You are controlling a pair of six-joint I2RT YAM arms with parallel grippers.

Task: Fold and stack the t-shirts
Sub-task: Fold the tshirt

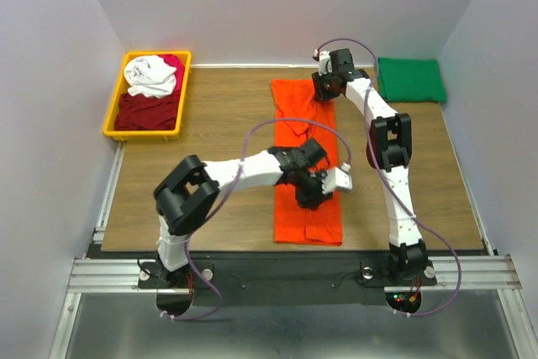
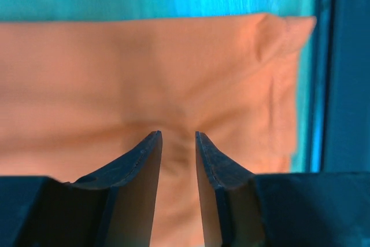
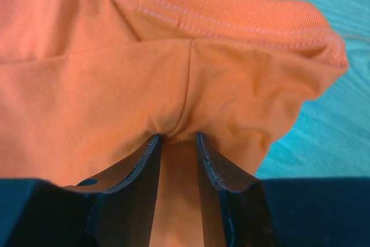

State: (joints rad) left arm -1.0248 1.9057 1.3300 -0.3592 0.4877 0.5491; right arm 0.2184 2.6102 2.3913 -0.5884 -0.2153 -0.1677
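Note:
The orange t-shirt (image 1: 308, 216) lies on the table as a long narrow strip running from near to far. My left gripper (image 1: 309, 194) hovers low over its middle. In the left wrist view that gripper (image 2: 178, 135) has its jaws a little apart, and flat orange cloth (image 2: 144, 67) shows beneath them with nothing pinched. My right gripper (image 1: 324, 88) is at the strip's far end. In the right wrist view the right gripper (image 3: 178, 137) has cloth (image 3: 115, 85) puckered between its tips, just below the ribbed collar (image 3: 231, 10).
A folded dark green t-shirt (image 1: 410, 80) lies at the far right corner. At the far left, a yellow bin (image 1: 113, 113) holds white (image 1: 151, 76), dark red (image 1: 150, 112) and magenta (image 1: 174, 63) shirts. The left arm crosses the strip's left side.

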